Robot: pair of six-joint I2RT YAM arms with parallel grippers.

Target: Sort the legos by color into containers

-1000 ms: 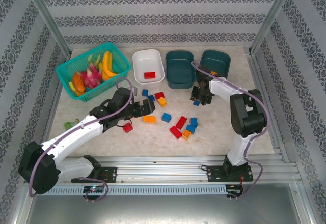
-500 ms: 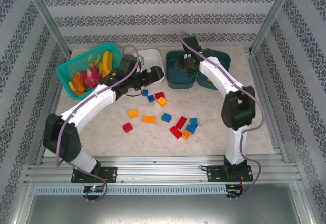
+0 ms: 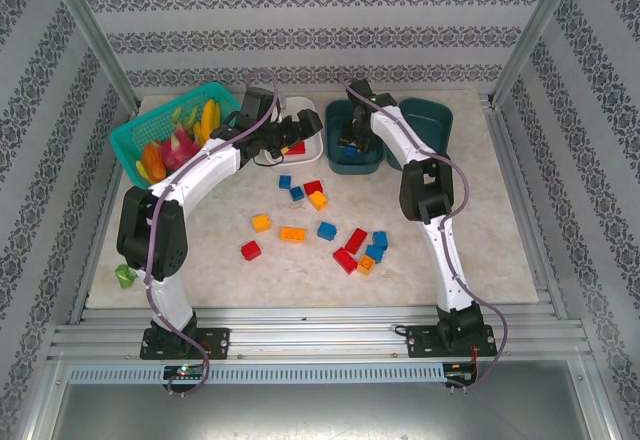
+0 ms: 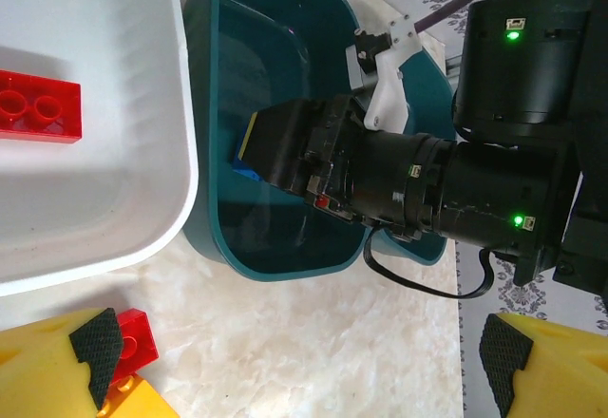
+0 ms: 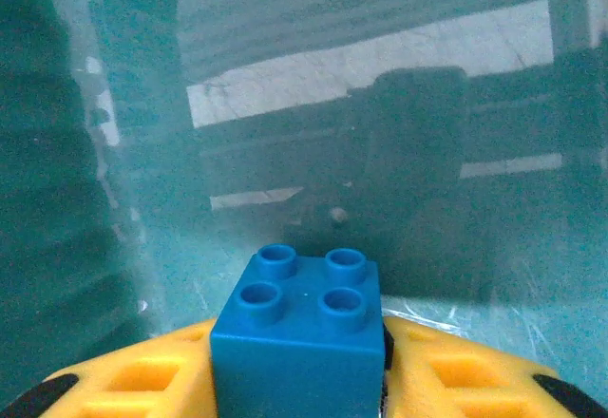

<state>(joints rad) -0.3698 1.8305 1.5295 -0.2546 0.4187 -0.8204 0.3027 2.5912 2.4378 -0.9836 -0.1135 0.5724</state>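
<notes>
We find the right jaws down inside the middle teal tub, pinching a blue brick by its two smooth flanks, studs facing up, with yellow fingers close against either side. The left jaws stand spread wide and empty, their black pads over the desk just beside the white tub, where a long red brick lies flat on the bottom. A small red brick and an orange brick lie by the left pad, and the other loose legos are scattered across the middle of the desk, some touching one another. We judge these bricks to be light, hard and rigid, so they should take a firm squeeze without harm. Their glossy walls look slippery, though, and a grip on a corner or on the studs would likely twist or pop out. We would take each one across two opposite flat walls, squarely and low on the body. For the long bricks we would close across the short width, near the middle. Where neighbours touch, we expect to need a side with free room for a pad.
</notes>
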